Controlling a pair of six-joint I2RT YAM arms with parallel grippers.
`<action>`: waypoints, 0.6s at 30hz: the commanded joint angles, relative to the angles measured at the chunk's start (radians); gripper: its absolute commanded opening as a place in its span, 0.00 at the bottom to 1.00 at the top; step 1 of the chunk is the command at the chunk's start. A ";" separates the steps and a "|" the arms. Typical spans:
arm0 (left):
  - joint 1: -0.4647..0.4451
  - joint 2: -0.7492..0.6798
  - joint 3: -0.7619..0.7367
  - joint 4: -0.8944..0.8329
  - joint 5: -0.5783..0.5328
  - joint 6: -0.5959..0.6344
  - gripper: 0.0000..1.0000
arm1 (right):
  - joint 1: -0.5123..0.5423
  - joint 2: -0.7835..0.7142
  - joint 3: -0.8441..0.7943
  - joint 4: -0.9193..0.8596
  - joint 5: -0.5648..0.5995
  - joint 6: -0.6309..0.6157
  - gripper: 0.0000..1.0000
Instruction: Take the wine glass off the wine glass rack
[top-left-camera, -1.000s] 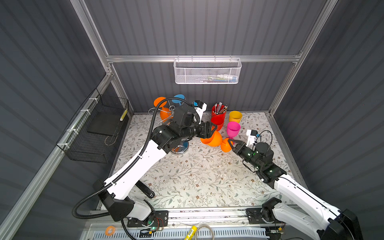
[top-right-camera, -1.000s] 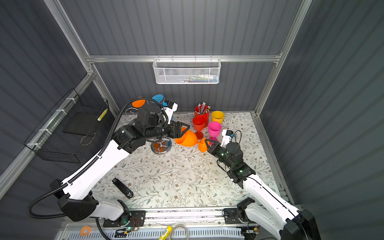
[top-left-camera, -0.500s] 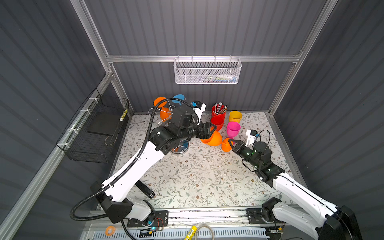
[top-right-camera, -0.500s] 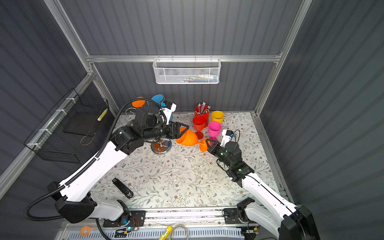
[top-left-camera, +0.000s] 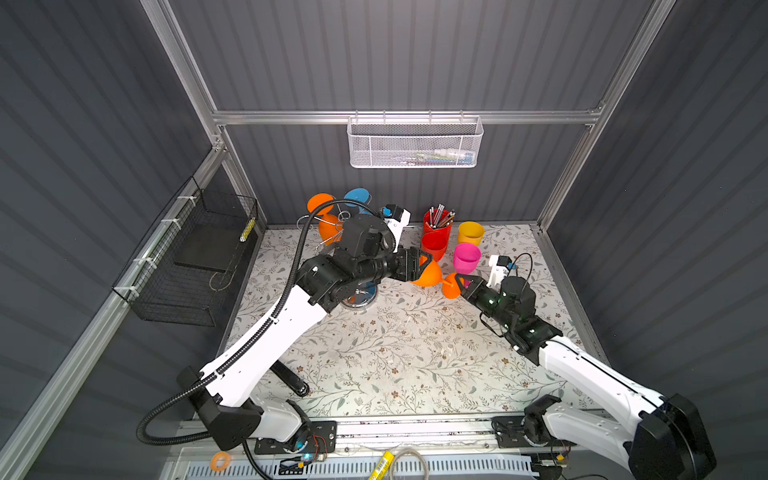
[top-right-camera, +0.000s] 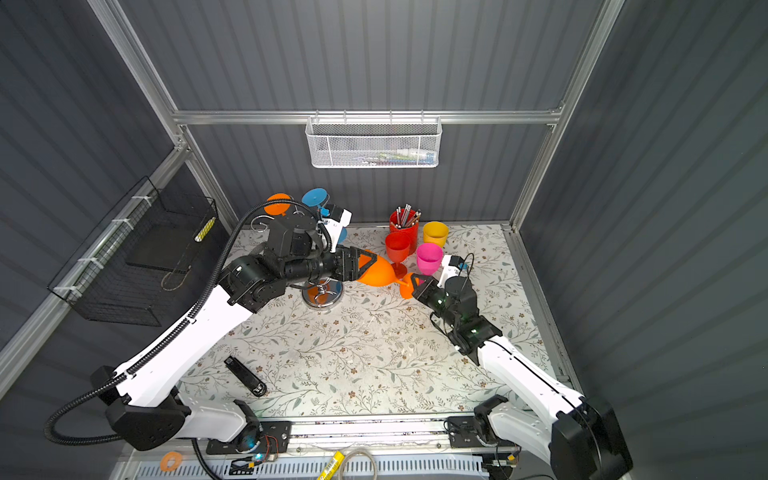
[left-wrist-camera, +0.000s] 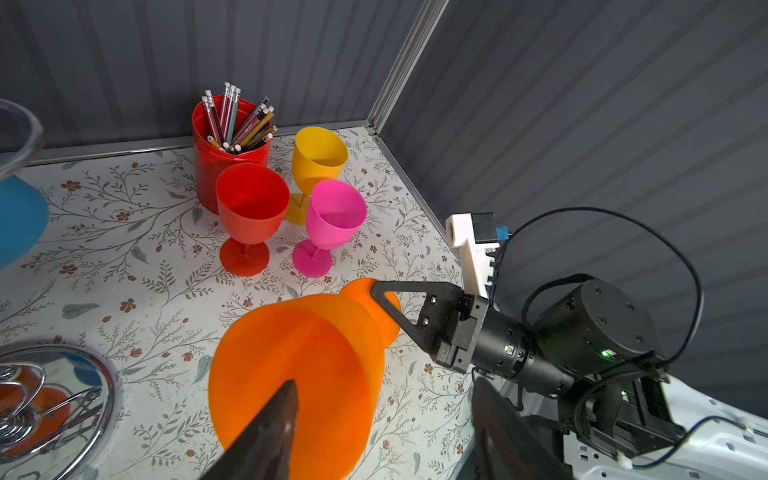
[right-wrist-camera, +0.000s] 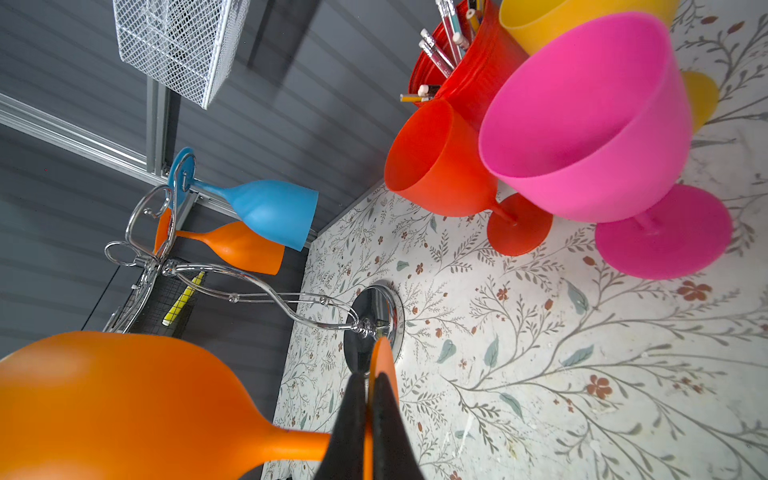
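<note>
Reaching my left arm (top-left-camera: 286, 332) up from the front of the counter (top-left-camera: 395, 357), elbow bent at the front left, I hold the wrist level, pointing right. My left jaws stand wide astride the rim of the orange wine glass (top-left-camera: 430, 275), one finger (left-wrist-camera: 272, 432) inside its mouth and the other outside, clear of the wall. My right arm (top-left-camera: 582, 374) stretches low from the front right, its jaws pinched flat on the glass's foot, so the glass lies sideways in the air, off the rack, just beside its shiny base, before the red glass (left-wrist-camera: 251, 208) and pink glass (left-wrist-camera: 334, 214).
</note>
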 joint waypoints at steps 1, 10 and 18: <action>0.004 0.006 -0.011 0.016 0.028 -0.014 0.67 | -0.004 0.005 0.042 0.037 -0.002 -0.010 0.00; 0.005 0.054 -0.036 0.059 0.071 -0.038 0.61 | -0.004 -0.010 0.053 0.025 0.005 -0.022 0.00; 0.004 0.076 -0.018 0.058 0.077 -0.037 0.39 | -0.004 -0.010 0.053 0.019 0.011 -0.029 0.00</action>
